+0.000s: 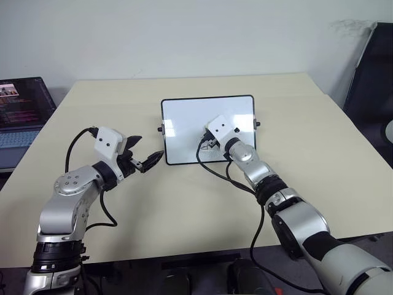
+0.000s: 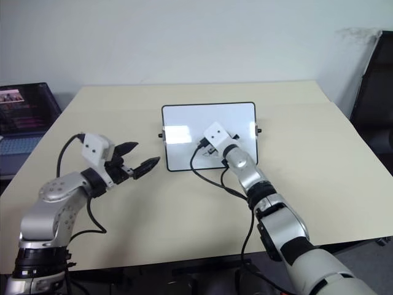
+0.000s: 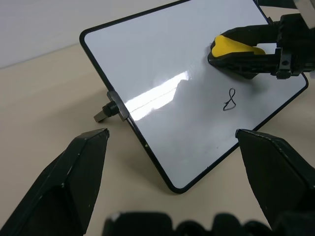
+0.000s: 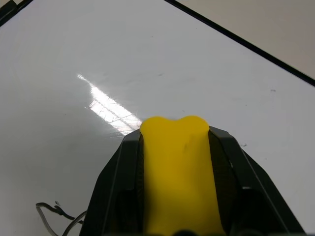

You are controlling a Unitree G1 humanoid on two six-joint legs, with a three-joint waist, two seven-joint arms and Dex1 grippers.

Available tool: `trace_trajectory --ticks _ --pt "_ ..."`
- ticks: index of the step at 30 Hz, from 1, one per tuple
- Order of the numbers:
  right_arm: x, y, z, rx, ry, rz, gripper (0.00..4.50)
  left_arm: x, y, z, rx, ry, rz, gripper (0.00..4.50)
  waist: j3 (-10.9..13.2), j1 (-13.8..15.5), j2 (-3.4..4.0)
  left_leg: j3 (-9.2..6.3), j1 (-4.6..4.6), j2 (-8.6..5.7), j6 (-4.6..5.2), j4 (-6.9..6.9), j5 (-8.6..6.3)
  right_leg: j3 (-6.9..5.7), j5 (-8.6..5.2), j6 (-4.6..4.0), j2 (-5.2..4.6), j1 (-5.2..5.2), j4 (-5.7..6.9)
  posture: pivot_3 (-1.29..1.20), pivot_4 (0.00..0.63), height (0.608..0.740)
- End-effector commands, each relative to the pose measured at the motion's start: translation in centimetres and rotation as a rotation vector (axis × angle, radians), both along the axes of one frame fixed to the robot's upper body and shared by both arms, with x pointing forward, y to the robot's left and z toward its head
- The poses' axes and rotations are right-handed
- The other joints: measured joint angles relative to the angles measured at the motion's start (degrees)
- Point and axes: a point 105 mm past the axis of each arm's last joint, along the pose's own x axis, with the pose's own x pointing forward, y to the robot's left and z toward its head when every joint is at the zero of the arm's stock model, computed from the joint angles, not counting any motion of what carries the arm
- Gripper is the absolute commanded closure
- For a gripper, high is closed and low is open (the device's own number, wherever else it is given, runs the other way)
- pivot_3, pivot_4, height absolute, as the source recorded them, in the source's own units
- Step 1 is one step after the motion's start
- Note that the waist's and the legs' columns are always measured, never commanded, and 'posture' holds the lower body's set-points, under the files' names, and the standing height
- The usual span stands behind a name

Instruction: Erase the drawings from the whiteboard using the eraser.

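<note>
1. We see a small whiteboard [image 1: 184,123] with a thin black frame and rounded corners propped at a tilt on a pale beige table [image 1: 307,178]. We place everything else relative to this board.

2. Our right gripper [image 3: 246,51] is over the board's surface, toward the middle and the near edge. Its two black fingers [image 4: 115,182] are clamped tight on the yellow eraser [image 4: 178,172], one on each long side. The eraser's rounded yellow end sticks out past the fingertips, low over the white surface; we cannot tell whether it presses on it.

3. Of the drawings, a small loop shaped like a figure eight [image 3: 229,100] remains on the board, just beside the eraser, toward the board's near edge. In the right wrist view a few thin dark strokes [image 4: 56,214] also show on the board, close beside the right gripper's finger.

4. Our left gripper [image 1: 142,153] hangs above the table just off the board's left short side, near its front corner, apart from the board. Its two black fingers stand wide apart and hold nothing.

5. A small black knob [image 3: 105,112] juts from the board's left short side, between the board and the left gripper.

6. A laptop [image 1: 21,110] with a lit screen sits well to the left of the board, beyond the table's left edge.

7. The board's glossy surface carries a bright streak of reflected light [image 3: 157,91] toward its left half.
</note>
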Motion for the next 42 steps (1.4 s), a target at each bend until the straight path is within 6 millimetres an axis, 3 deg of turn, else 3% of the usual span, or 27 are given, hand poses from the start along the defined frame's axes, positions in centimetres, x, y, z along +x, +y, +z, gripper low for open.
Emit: trace_trajectory --ticks 1,8,11,13,17,21,26,30,36,42 --pt "0.4 -2.7 -2.6 0.093 0.176 -0.095 3.07 -0.1 -0.3 1.1 0.000 -0.048 -0.012 0.00 0.08 0.01 0.01 -0.01 -0.01 0.01 0.00 -0.02 0.00 0.00 0.00 0.00 0.00 0.00 -0.02 0.00 0.150 0.740" --pt "0.6 -4.2 1.9 0.201 0.085 -0.088 3.07 -0.1 0.0 1.0 -0.005 -0.050 0.008 0.00 0.42 0.10 0.13 -0.12 -0.15 0.03 0.00 -0.07 0.00 -0.08 0.00 0.01 -0.06 -0.07 -0.16 0.00 0.150 0.740" --pt "-0.7 -5.1 5.0 0.216 -0.023 -0.034 3.07 -0.1 0.2 1.0 -0.013 -0.055 0.025 0.00 0.50 0.13 0.26 -0.29 -0.60 0.02 0.00 -0.15 0.00 -0.25 0.15 0.24 -0.04 -0.25 -0.58 0.00 0.150 0.740" --pt "-2.0 -5.6 6.0 0.212 -0.051 -0.007 3.07 -0.1 0.5 1.1 -0.019 -0.058 0.038 0.00 0.51 0.18 0.27 -0.30 -1.16 0.01 -0.02 -0.20 0.00 -0.26 0.27 0.56 -0.04 -0.82 -0.63 0.00 0.150 0.740" --pt "-4.9 -6.8 5.6 0.177 -0.049 0.032 3.07 0.0 0.7 1.0 -0.024 -0.058 0.052 0.00 0.51 0.30 0.27 -0.33 -2.38 0.05 -0.45 -0.25 0.05 -0.11 0.41 0.37 -0.24 -2.07 -0.61 0.00 0.150 0.740" --pt "-5.9 -7.4 5.4 0.150 -0.056 0.005 3.07 0.1 0.4 0.8 -0.028 -0.053 0.048 0.00 0.52 -0.03 0.26 -0.09 -2.99 0.06 -0.58 -0.49 -0.04 0.03 0.38 0.40 -0.27 -2.86 -0.77 0.00 0.150 0.740" --pt "-6.0 -5.0 6.4 0.087 -0.133 0.034 3.07 0.3 -0.1 0.8 -0.029 -0.052 0.033 0.00 0.53 0.00 0.25 0.25 -2.97 0.06 -0.57 -0.57 -0.04 0.01 0.38 0.39 -0.26 -2.99 -0.69 0.00 0.150 0.740" --pt "-6.3 -4.4 6.3 0.070 -0.144 0.056 3.07 0.4 0.0 1.0 -0.026 -0.058 0.035 0.00 0.52 0.14 0.24 0.31 -2.94 0.04 -0.57 -0.53 -0.04 0.00 0.38 0.39 -0.25 -2.95 -0.62 0.00 0.150 0.740" --pt "-9.6 -5.7 4.8 0.119 -0.109 0.132 3.07 0.0 0.8 0.9 -0.019 -0.062 0.071 0.00 0.51 0.50 0.22 0.31 -2.95 0.07 -0.58 -0.52 -0.03 0.00 0.38 0.40 -0.25 -2.94 -0.66 0.00 0.150 0.740" --pt "-11.7 -7.3 2.3 -0.003 -0.114 0.179 3.07 -0.2 0.5 0.5 0.006 -0.048 0.050 0.00 0.52 0.78 0.22 0.42 -2.86 0.03 -0.50 -0.35 -0.07 0.03 0.39 0.42 -0.23 -2.86 -0.55 0.00 0.150 0.740"
